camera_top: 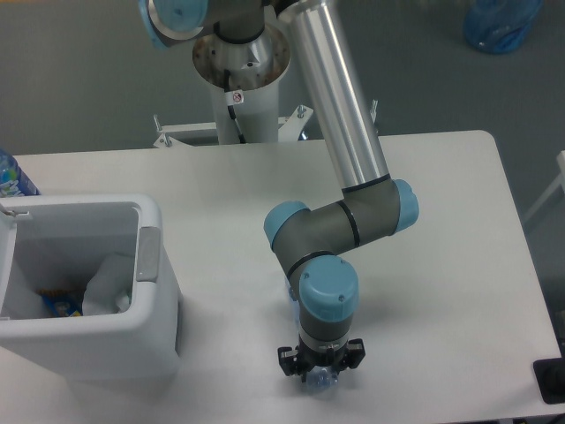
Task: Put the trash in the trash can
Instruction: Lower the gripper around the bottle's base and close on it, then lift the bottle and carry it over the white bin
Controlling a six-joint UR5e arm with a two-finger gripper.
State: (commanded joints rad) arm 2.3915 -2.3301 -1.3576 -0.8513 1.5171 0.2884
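Observation:
The white trash can [157, 296] stands at the table's left front. The crumpled translucent-white wrapper [109, 281] lies inside it. The clear crushed bottle [323, 382] lies near the table's front edge, mostly hidden under my arm, with a faint bit of it showing by the elbow [290, 291]. My gripper [320, 369] points straight down right over the bottle's front end. Its black knuckles show on both sides of the wrist. The fingertips are hidden, so I cannot tell whether they are closed on the bottle.
A blue and yellow item [58, 305] also lies in the bin. A bottle with a dark blue label [11, 175] stands at the left edge. A bulging blue bag [501, 23] sits on the floor at the far right. The robot's pedestal [240, 79] is behind the table.

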